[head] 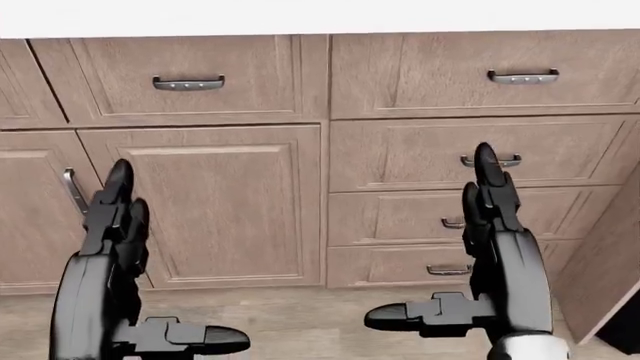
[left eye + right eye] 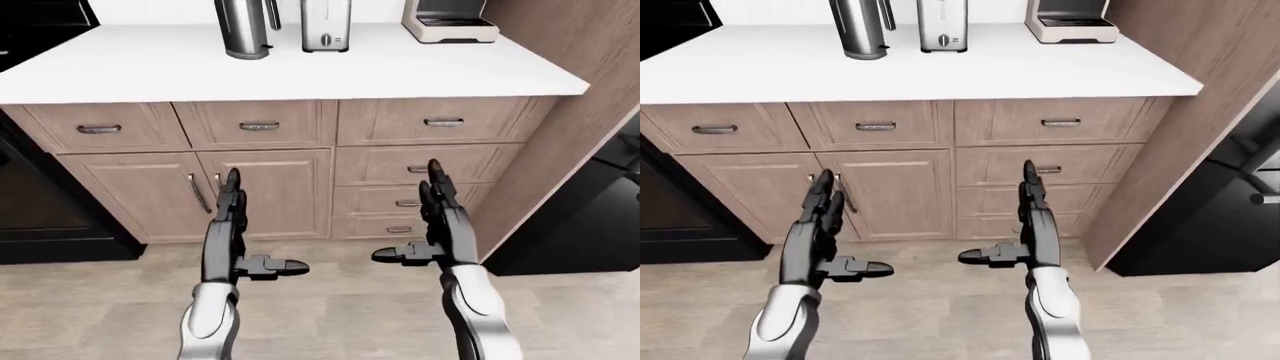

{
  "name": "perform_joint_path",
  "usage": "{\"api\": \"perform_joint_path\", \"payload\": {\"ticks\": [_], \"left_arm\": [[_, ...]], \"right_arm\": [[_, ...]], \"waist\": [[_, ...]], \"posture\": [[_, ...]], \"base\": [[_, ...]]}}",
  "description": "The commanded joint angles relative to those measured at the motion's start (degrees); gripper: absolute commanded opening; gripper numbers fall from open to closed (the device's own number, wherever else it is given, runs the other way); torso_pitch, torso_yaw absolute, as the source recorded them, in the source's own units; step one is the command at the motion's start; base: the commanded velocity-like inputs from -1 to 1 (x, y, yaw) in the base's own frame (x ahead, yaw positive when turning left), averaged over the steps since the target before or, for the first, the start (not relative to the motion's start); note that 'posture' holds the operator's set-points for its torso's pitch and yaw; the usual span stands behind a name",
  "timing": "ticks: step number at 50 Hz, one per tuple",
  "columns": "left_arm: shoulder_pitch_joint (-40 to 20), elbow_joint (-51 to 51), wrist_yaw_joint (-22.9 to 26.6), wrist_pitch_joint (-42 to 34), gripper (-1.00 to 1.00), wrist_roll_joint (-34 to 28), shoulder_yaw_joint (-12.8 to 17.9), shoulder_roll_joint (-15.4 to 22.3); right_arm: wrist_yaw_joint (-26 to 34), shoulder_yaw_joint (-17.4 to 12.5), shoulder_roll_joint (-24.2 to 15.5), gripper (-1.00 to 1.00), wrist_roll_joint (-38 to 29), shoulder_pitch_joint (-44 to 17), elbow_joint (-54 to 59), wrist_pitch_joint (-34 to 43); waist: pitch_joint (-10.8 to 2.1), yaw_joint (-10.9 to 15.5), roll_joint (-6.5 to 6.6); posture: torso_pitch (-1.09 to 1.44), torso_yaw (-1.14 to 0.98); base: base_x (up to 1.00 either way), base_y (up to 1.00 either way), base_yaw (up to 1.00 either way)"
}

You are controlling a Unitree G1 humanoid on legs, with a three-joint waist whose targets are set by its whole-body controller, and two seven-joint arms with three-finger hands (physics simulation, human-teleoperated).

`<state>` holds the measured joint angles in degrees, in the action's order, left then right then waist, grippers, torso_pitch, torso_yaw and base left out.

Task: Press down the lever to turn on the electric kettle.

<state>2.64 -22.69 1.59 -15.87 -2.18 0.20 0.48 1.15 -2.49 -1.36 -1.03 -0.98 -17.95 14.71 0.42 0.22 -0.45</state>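
I have both arms held out low, facing the wooden cabinets, well short of the white counter. My left hand points up with its fingers straight and together and the thumb stuck out toward the middle; it grips nothing. My right hand mirrors it, fingers extended upward, thumb pointing left, also empty. The two hands are well apart, both over the pale floor in the left-eye view.

The kettle, a shiny steel body cut off at the top edge of the left-eye view, stands on the counter toward its far side, above and just right of my left hand. Its lever I cannot make out. Just beside it on the right stands a steel toaster, and further right a cream coffee machine. A black appliance fills the left edge, and another dark one sits at the right past a wood side panel.
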Motion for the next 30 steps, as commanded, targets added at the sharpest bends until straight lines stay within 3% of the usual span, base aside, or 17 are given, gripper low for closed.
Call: {"api": "perform_joint_path", "payload": {"ticks": [1,7,30], "left_arm": [[-0.98,-2.77,-0.06,0.89,1.0,-0.1,0.2,0.1],[-1.48,-6.12,-0.33,-1.2,1.0,-0.77,0.5,0.22],[-5.06,-19.69,0.06,-11.73,1.0,-2.08,2.55,1.05]], "right_arm": [[0.16,0.07,-0.02,1.0,-0.08,-1.27,-0.4,-2.42],[0.35,-1.49,-0.91,1.0,0.07,-2.3,-5.75,1.49],[0.83,-1.18,-1.23,1.0,-1.73,-5.73,-15.05,7.97]], "waist": [[-0.85,0.04,0.04],[-0.62,0.15,-0.05],[-0.46,0.13,0.04]], "posture": [[0.0,0.0],[0.0,0.0],[0.0,0.0]], "base": [[0.0,0.0,0.0],[0.0,0.0,0.0],[0.0,0.0,0.0]]}}
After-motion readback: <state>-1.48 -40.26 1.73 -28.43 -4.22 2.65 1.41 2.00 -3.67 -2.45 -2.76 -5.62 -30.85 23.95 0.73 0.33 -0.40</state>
